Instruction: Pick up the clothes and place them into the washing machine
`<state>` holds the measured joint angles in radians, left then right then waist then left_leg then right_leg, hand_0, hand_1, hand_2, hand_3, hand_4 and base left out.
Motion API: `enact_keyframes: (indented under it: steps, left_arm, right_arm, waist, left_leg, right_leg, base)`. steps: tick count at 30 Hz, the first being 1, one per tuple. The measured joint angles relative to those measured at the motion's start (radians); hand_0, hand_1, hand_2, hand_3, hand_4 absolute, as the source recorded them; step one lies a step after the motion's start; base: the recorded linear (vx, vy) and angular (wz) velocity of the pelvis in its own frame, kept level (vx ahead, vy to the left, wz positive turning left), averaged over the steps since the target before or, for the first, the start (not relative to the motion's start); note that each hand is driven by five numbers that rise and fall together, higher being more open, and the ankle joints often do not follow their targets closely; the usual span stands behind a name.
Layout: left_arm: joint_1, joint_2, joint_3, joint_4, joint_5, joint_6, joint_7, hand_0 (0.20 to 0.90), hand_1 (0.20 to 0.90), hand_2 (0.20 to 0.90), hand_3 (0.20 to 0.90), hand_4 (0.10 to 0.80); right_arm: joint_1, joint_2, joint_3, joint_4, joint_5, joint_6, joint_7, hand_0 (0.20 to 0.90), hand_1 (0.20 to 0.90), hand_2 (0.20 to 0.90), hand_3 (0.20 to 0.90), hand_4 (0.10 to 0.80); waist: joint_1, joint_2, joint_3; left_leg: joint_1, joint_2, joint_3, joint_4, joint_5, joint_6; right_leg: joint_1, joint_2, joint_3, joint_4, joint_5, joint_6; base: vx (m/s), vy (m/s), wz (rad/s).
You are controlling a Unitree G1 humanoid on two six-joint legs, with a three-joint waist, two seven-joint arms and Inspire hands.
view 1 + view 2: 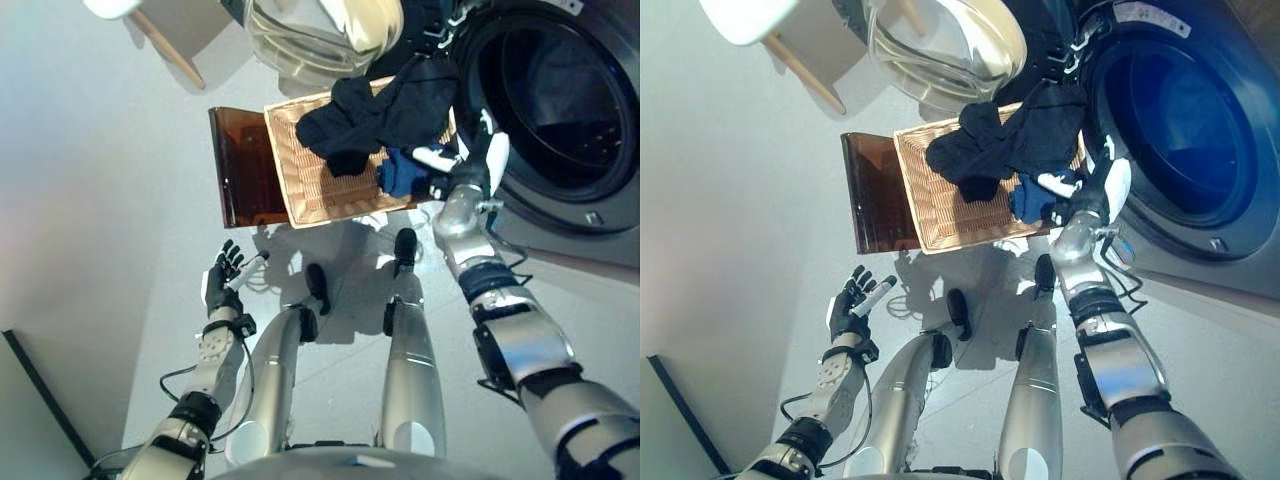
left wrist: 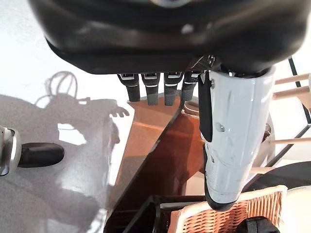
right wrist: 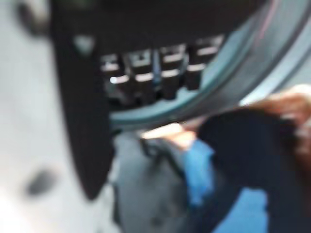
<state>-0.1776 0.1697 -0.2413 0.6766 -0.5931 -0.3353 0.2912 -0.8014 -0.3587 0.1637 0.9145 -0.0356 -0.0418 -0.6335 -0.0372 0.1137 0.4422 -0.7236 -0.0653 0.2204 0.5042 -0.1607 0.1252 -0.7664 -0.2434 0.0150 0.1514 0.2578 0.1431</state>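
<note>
In the left eye view, the dark clothes (image 1: 385,115) lie heaped on the wicker basket (image 1: 300,180), with a blue garment (image 1: 402,172) at the basket's near corner, beside the washing machine (image 1: 560,110) with its drum open. The right hand (image 1: 462,178) reaches down just beside the blue garment.

The right eye view shows the left hand (image 1: 852,300) hanging well apart over the floor, fingers spread and empty.

The left wrist view confirms straight fingers and a brown panel (image 2: 160,155) beyond.

The right wrist view is smeared; the fingers look uncurled, probably not yet gripping. The hand should settle onto the cloth, gather a full fold, then lift clear of the basket rim before swinging to the drum.
</note>
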Motion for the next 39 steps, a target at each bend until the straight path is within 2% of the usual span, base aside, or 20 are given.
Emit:
enact_keyframes:
  steps: [2,5,6,7,8,12,14,17,19,22,25,31,39]
  left_arm:
    - [0.001,0.000,0.001,-0.001,0.016,0.000,0.003,0.900,0.900,0.900,0.900,0.800]
    - [0.002,-0.001,0.003,-0.001,0.033,-0.001,0.004,0.900,0.900,0.900,0.900,0.800]
    - [0.003,0.000,0.006,0.000,0.036,-0.001,0.004,0.900,0.900,0.900,0.900,0.800]
    - [0.003,-0.001,0.006,0.002,0.036,-0.001,0.004,0.900,0.900,0.900,0.900,0.800]
    - [0.008,-0.002,0.005,0.002,0.036,-0.002,0.003,0.900,0.900,0.900,0.900,0.800]
    - [0.014,-0.002,0.013,0.004,0.049,-0.003,-0.007,0.900,0.900,0.900,0.900,0.800]
    - [0.012,-0.005,0.016,0.005,0.058,-0.003,-0.009,0.900,0.900,0.900,0.900,0.800]
    - [0.002,-0.015,0.027,0.021,0.065,-0.003,-0.011,0.900,0.900,0.900,0.900,0.800]
    - [0.000,-0.015,0.028,0.022,0.067,-0.012,-0.012,0.900,0.900,0.900,0.900,0.800]
    - [0.000,-0.015,0.029,0.026,0.067,-0.021,-0.014,0.900,0.900,0.900,0.900,0.800]
    - [0.000,-0.018,0.027,0.038,0.067,-0.020,-0.023,0.900,0.900,0.900,0.900,0.800]
    - [-0.004,-0.027,0.025,0.041,0.066,-0.020,-0.032,0.900,0.900,0.900,0.900,0.800]
    - [0.000,-0.025,0.026,0.042,0.065,-0.021,-0.033,0.900,0.900,0.900,0.900,0.800]
  right_arm:
    - [0.033,-0.002,-0.002,-0.027,-0.038,0.019,-0.006,0.900,0.900,0.900,0.900,0.800]
    - [0.067,-0.025,0.014,-0.056,-0.140,0.030,-0.020,0.900,0.900,0.900,0.900,0.800]
    - [0.081,-0.043,0.024,-0.065,-0.198,0.056,-0.019,0.900,0.900,0.900,0.900,0.800]
    - [0.088,-0.055,0.028,-0.074,-0.222,0.064,-0.019,0.900,0.900,0.900,0.900,0.800]
    - [0.088,-0.074,0.040,-0.078,-0.272,0.066,-0.018,0.900,0.900,0.900,0.900,0.800]
    - [0.082,-0.132,0.097,-0.117,-0.433,0.088,-0.018,0.900,0.900,0.900,0.900,0.800]
    - [0.077,-0.147,0.118,-0.117,-0.484,0.093,-0.018,0.900,0.900,0.900,0.900,0.800]
    - [0.076,-0.174,0.198,-0.110,-0.602,0.151,-0.017,0.900,0.900,0.900,0.900,0.800]
    - [0.074,-0.180,0.208,-0.110,-0.655,0.163,-0.018,0.900,0.900,0.900,0.900,0.800]
    - [0.050,-0.204,0.269,-0.093,-0.781,0.216,-0.008,0.900,0.900,0.900,0.900,0.800]
    - [0.037,-0.215,0.282,-0.093,-0.826,0.223,0.013,0.900,0.900,0.900,0.900,0.800]
    - [-0.008,-0.266,0.387,-0.055,-0.939,0.240,0.049,0.900,0.900,0.900,0.900,0.800]
    - [-0.043,-0.284,0.443,-0.017,-0.981,0.240,0.073,0.900,0.900,0.900,0.900,0.800]
  waist:
    - [-0.003,0.000,0.000]
    - [-0.004,0.000,0.001]
    - [-0.004,-0.004,0.003]
    - [-0.003,-0.006,0.004]
    - [-0.002,-0.007,0.005]
    - [0.005,-0.007,0.005]
    - [0.006,-0.007,0.005]
    - [0.018,-0.007,0.005]
    - [0.024,-0.008,0.004]
    - [0.027,-0.009,0.003]
    - [0.027,-0.009,0.003]
    - [0.028,-0.009,0.003]
    - [0.030,-0.018,-0.005]
  left_leg:
    - [0.002,0.000,-0.001,-0.007,0.001,0.001]
    - [0.009,0.009,0.005,-0.037,0.019,0.018]
    - [0.014,0.005,0.004,-0.036,0.016,0.012]
    - [0.019,0.000,0.002,-0.037,0.015,0.010]
    - [0.024,0.001,0.000,-0.042,0.015,0.010]
    - [0.036,-0.002,0.001,-0.063,0.022,0.011]
    - [0.045,-0.003,0.002,-0.072,0.024,0.010]
    - [0.078,-0.004,0.001,-0.098,0.028,0.007]
    - [0.084,-0.004,0.000,-0.108,0.031,0.004]
    - [0.091,-0.007,-0.019,-0.143,0.052,-0.013]
    - [0.093,-0.005,-0.031,-0.161,0.069,-0.016]
    - [0.097,-0.002,-0.042,-0.167,0.075,-0.018]
    - [0.106,-0.004,-0.056,-0.180,0.084,-0.031]
  right_leg:
    - [0.009,0.000,-0.003,-0.021,-0.011,0.007]
    - [0.009,-0.001,-0.004,-0.025,-0.045,0.005]
    - [0.013,0.002,-0.004,0.001,-0.028,-0.005]
    - [0.017,-0.001,-0.002,0.001,-0.012,0.002]
    - [0.024,0.000,-0.003,-0.007,-0.006,-0.004]
    - [0.029,0.000,-0.002,-0.017,0.005,0.001]
    - [0.029,0.000,-0.007,-0.017,0.009,-0.005]
    - [0.062,-0.001,-0.020,-0.037,0.011,-0.008]
    - [0.067,-0.003,-0.030,-0.038,0.009,-0.011]
    - [0.081,-0.004,-0.057,-0.066,0.004,-0.019]
    - [0.080,0.003,-0.065,-0.068,0.015,-0.025]
    - [0.086,0.007,-0.075,-0.068,0.016,-0.029]
    - [0.098,0.006,-0.087,-0.070,0.008,-0.028]
  base:
    - [0.000,0.000,0.00]
    - [0.000,0.000,0.00]
    - [0.000,0.000,0.00]
    - [0.036,-0.013,0.04]
    - [0.027,-0.014,0.04]
    - [0.006,-0.004,0.01]
    - [0.027,-0.023,0.04]
    - [0.027,-0.032,0.06]
    - [0.025,-0.038,0.09]
    - [0.023,-0.036,0.07]
    - [0.016,-0.035,0.07]
    - [0.005,-0.023,0.06]
    - [0.001,-0.008,0.03]
